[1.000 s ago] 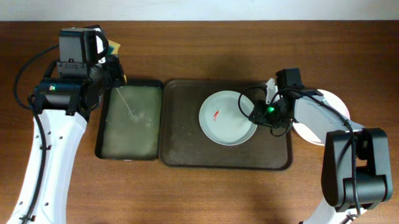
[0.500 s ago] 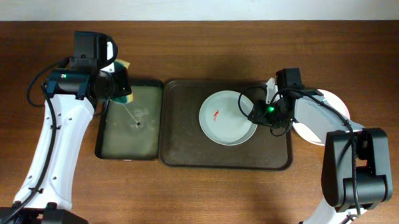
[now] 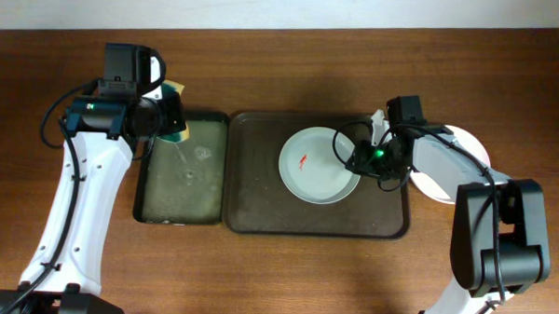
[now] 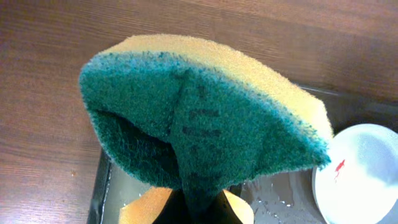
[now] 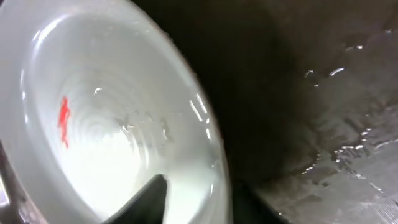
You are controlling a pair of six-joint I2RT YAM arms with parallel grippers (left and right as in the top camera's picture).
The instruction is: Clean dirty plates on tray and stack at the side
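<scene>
While the left gripper (image 3: 169, 117) hangs over the far left corner of the black tray (image 3: 146, 185), its fingers are pressed together on a sponge (image 4: 205, 118). The sponge is yellow foam with a green scouring face, and that face is folded where the fingers pinch it from above. Shallow water (image 3: 191, 168) lies in the black tray, which sits just left of the brown tray (image 3: 259, 198) on the wooden surface (image 3: 276, 269), with their edges close together.

One white plate (image 3: 312, 172) lies flat in the middle of the brown tray, with a small red smear (image 3: 303, 161) left of its middle. The right gripper (image 3: 357, 160) is at this plate's right rim. The right wrist view shows its fingers (image 5: 155, 199) spread across the rim, one inside the plate's hollow and the other outside over the wet tray floor. White plate shows between the inner finger and the rim, so they are not clamped on it.

More white plate (image 3: 468, 143) rests on the surface to the right of the brown tray, off it and partly hidden by the right arm. I cannot tell how many plates are stacked there.
</scene>
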